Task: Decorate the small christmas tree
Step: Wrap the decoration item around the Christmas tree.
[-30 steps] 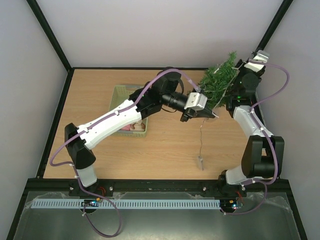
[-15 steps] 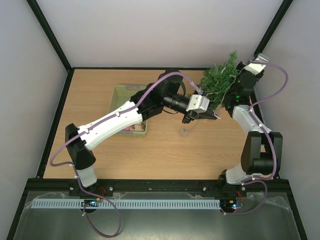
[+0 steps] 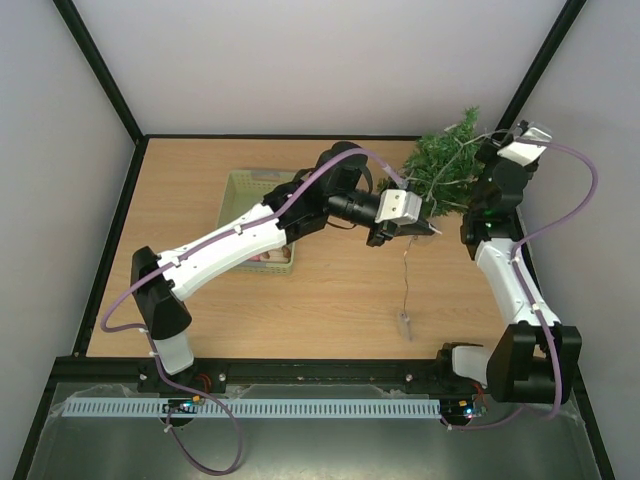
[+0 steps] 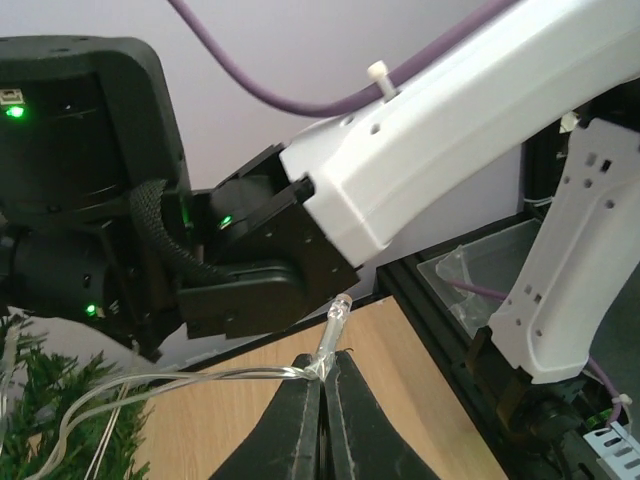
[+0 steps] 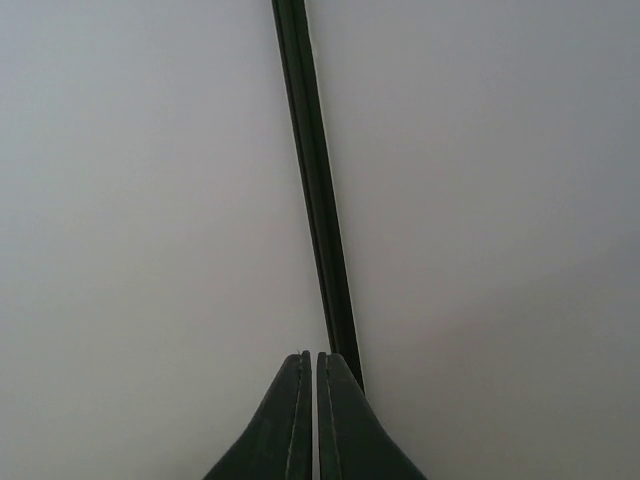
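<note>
One small christmas tree sits at the far right corner of the table, where it was a second ago. What has changed around it: the light string, bunched up near your left gripper half a second ago, now hangs straight down, its small end piece lying near the table's front edge. Your right arm's elbow has swung toward the near edge.

The tree is dark green and bushy, with clear wire looped over its needles. Your left gripper is pinched tight on that wire, just beside the tree. Your right gripper is closed with nothing in it, facing the wall. The pale green basket lies under your left arm; pinkish items show inside, too hidden to identify.
</note>
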Controlling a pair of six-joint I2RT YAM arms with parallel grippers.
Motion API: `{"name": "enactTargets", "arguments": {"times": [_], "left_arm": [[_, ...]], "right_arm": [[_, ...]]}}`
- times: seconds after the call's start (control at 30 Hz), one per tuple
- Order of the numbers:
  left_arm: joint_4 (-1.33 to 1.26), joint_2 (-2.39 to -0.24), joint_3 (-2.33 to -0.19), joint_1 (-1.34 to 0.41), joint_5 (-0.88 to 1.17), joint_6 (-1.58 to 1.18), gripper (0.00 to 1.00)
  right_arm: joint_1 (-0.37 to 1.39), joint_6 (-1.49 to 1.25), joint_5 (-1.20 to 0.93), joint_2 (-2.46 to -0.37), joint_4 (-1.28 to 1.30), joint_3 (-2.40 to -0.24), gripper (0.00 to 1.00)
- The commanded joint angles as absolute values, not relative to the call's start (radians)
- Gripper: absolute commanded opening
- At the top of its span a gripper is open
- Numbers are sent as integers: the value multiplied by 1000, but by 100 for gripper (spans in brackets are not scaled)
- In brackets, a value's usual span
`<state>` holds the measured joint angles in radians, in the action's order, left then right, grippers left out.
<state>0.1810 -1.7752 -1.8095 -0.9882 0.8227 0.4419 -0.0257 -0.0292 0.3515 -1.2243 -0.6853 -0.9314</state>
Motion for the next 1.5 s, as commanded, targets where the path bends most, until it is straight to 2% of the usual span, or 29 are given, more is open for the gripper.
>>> {"name": "enactTargets", "arguments": {"times": [0.0, 0.13, 0.83, 1.1, 1.3, 1.37, 1.47], "left_arm": [[121, -1755, -1775, -992, 763, 434, 2], [108, -1747, -1757, -979, 724, 425, 2], [63, -1719, -1720, -904, 664, 393, 2], [36, -1715, -1708, -905, 677, 368, 2], [-14, -1724, -1701, -915, 687, 319, 2], [-23, -1731, -1700, -922, 687, 315, 2], [-17, -1743, -1702, -929, 677, 327, 2]], "right_arm": [[-26, -17, 313, -1185, -580, -908, 2], [-26, -64, 302, -1138, -452, -923, 2], [-15, -369, 140, -928, -218, -780, 2], [-14, -267, 163, -895, -245, -754, 2], [-14, -212, 218, -928, -240, -780, 22], [-14, -261, 221, -946, -102, -851, 31], [-14, -358, 154, -940, 170, -1001, 39]]}}
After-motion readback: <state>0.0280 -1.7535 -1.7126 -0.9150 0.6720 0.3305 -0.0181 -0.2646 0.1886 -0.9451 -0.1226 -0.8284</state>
